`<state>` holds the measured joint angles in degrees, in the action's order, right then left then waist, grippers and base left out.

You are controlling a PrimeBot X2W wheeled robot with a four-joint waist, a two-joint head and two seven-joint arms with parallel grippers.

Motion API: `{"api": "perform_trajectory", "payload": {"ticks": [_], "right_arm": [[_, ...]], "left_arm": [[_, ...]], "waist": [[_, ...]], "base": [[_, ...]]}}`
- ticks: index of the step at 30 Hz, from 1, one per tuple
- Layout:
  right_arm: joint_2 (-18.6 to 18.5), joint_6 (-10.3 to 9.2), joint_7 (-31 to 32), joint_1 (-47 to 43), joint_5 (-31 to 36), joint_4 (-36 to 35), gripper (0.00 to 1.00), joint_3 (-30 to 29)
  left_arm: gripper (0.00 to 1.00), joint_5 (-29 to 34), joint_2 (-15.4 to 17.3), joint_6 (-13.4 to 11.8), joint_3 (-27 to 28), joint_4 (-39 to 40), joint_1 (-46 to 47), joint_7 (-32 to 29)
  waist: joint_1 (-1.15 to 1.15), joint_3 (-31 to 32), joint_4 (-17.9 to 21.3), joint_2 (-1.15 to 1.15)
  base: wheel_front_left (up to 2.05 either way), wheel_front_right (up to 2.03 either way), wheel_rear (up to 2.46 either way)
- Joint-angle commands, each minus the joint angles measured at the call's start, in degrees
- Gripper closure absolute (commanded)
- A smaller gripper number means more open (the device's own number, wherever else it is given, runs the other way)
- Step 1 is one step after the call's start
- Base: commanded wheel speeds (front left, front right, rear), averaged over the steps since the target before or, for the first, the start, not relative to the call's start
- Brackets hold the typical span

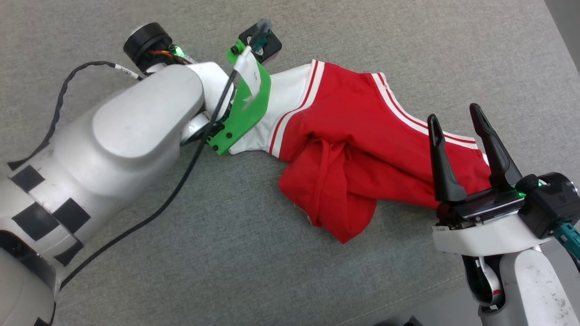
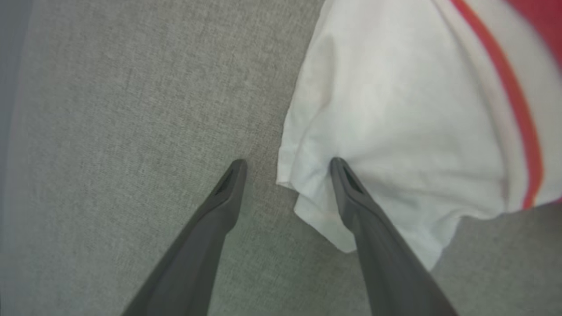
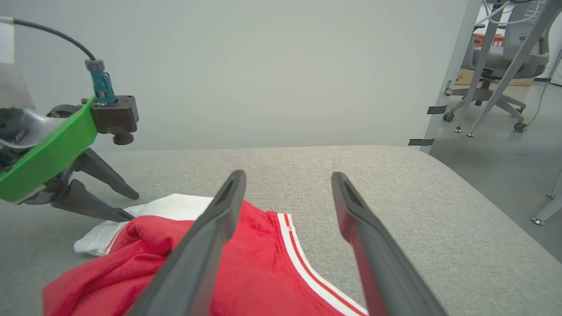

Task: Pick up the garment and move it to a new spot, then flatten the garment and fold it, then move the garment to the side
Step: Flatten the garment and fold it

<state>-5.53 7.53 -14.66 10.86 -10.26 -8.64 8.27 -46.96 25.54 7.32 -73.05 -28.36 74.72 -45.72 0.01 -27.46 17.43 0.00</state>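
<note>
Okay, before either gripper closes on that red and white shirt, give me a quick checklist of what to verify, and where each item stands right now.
1. The left gripper is open: ok.
2. The sleeve has its edge between the left gripper's fingers: ok, one finger is on white cloth, the other over the table.
3. The right gripper is open: ok.
4. The right gripper is over the red end of the shirt: ok. Touching the cloth: no.
5. The shirt lies flat: not ok, it is bunched and twisted.
</note>
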Motion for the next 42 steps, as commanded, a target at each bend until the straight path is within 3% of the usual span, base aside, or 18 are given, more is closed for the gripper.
{"api": "perform_trajectory", "payload": {"ticks": [1,6,7,8,16,26,29,42], "right_arm": [[0.4,-0.04,-0.3,0.8,-0.1,0.2,0.00,0.0],[0.7,-0.04,-0.3,0.8,0.0,0.2,0.00,-0.7],[0.7,-0.04,-0.3,0.9,0.0,0.3,0.00,-0.7],[0.7,-0.04,-0.3,1.0,0.0,0.3,0.00,-0.7],[0.1,-0.04,-0.3,0.1,0.3,0.7,0.00,-1.3],[-1.2,-0.04,-0.3,-4.3,0.1,0.7,0.00,-4.4],[-1.5,-0.04,-0.3,-5.2,0.2,0.6,0.00,-5.0],[-2.0,-0.04,-0.3,-6.3,0.0,0.8,0.00,-5.7]], "left_arm": [[0.00,1.4,0.6,0.2,-0.3,0.5,-2.7,-1.2],[0.00,2.0,1.7,0.2,-0.3,2.5,-5.9,-2.5],[0.58,2.2,1.8,0.2,-0.3,2.9,-6.3,-2.6],[1.00,2.4,1.9,0.2,-0.3,3.2,-6.5,-2.4],[1.00,8.4,1.2,0.2,-0.3,4.6,-4.1,9.5],[1.00,7.7,2.8,0.2,1.0,1.5,0.5,30.3],[1.00,6.6,5.0,-0.2,2.3,1.2,-0.5,33.1],[1.00,0.1,18.2,-5.9,5.9,-1.8,-12.6,37.2]], "waist": [[-0.01,-0.9,1.1,0.00],[-0.01,-0.9,0.9,0.00],[-0.01,-0.8,0.8,0.00],[-0.01,-0.7,0.8,0.00],[-0.01,2.7,-1.4,0.00],[-0.01,9.5,-6.9,0.00],[-0.01,10.7,-8.6,0.00],[-0.01,10.6,-12.4,0.00]], "base": [[0.00,0.00,0.00],[0.00,0.00,0.00],[0.00,0.00,0.00],[0.00,0.00,0.00],[0.00,0.00,0.00],[0.00,0.00,0.00],[0.00,0.00,0.00],[0.00,0.00,0.00]]}}
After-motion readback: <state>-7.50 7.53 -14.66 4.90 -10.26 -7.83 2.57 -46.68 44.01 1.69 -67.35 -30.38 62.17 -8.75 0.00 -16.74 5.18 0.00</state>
